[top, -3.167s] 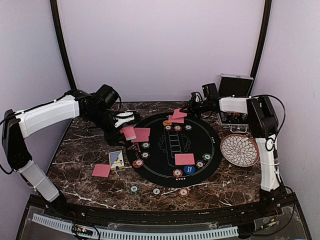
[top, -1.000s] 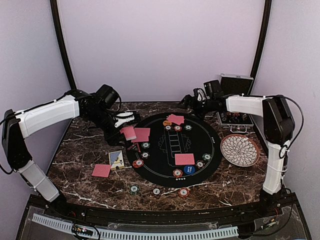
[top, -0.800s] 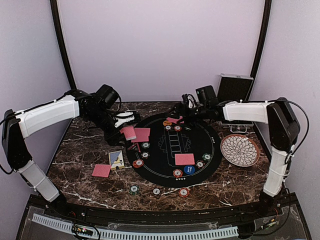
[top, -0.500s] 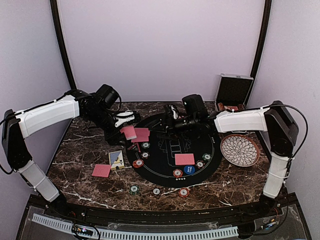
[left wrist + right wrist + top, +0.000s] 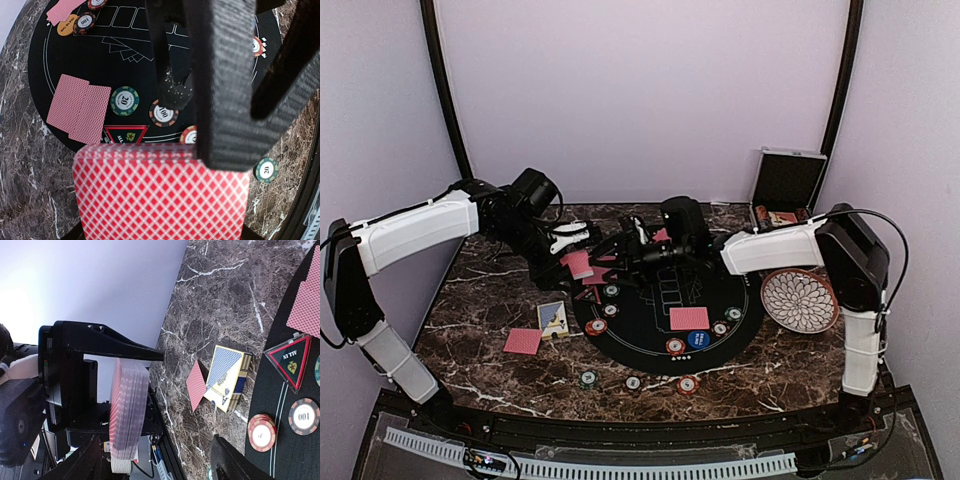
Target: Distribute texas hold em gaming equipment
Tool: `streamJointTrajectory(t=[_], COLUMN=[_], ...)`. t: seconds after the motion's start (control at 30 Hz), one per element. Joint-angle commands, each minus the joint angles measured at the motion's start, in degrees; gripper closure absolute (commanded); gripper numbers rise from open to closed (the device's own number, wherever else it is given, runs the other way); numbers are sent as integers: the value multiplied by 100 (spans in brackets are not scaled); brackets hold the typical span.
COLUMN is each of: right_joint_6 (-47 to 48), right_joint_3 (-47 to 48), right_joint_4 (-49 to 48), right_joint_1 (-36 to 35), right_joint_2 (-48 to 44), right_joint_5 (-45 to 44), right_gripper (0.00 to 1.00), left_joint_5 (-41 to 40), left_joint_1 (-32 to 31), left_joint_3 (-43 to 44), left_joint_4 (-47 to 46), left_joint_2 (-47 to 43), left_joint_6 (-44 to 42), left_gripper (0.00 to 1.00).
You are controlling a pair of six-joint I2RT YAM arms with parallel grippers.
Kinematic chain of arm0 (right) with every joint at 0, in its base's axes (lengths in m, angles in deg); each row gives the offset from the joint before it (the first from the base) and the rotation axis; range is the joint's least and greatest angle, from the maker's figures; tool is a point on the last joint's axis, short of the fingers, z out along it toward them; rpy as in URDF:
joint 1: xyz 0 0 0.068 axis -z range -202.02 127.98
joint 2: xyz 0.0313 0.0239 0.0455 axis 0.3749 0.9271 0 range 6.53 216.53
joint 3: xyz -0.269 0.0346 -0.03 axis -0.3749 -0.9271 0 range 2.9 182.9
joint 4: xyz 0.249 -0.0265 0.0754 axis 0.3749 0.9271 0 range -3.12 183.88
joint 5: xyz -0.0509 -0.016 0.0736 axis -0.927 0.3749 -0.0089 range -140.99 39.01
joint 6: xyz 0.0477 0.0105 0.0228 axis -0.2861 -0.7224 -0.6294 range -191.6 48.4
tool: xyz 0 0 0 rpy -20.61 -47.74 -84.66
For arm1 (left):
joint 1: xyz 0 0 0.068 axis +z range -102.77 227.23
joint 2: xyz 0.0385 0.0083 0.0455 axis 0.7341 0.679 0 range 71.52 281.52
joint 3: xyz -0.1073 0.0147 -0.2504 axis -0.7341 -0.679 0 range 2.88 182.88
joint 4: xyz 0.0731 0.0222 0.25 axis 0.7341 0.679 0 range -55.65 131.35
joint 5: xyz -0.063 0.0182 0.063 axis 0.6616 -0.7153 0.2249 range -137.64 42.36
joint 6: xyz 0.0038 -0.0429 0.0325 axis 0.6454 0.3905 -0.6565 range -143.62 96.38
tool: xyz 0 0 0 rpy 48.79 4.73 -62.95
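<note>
Dealing step: left gripper (image 5: 572, 262) clenched on red-backed card deck (image 5: 160, 195); right gripper (image 5: 608, 256) spread, just beside it; next probably pinch one card.

We see the red-backed deck (image 5: 160, 195) pinched in the left gripper (image 5: 575, 260); chips (image 5: 163, 113) and cards (image 5: 80, 107) lie flat beneath.

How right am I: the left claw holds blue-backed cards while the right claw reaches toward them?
The cards in the left gripper are red-backed, not blue; the left wrist view shows it. The right gripper does reach toward them.
</note>
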Motion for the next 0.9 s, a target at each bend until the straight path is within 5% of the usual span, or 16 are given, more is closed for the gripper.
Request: streamJointTrajectory(t=[0.0, 0.43, 0.87], right_joint_6=[-297, -786, -799], right_joint_3=[323, 866, 1475], right_joint_4=[-646, -1138, -568], right_joint_1=[-98, -202, -275], right_joint_2=[215, 835, 1311], right_joint_5=[210, 399, 341], right_gripper=[26, 28, 34], left_joint_5=[132, 265, 373], left_joint_1=[-13, -13, -13], left_joint_3=[81, 168, 251], left_joint_4=[-49, -42, 11], left_joint_2=[-103, -25, -67], left_joint_6=[-17, 25, 74], left_gripper=[100, 100, 100])
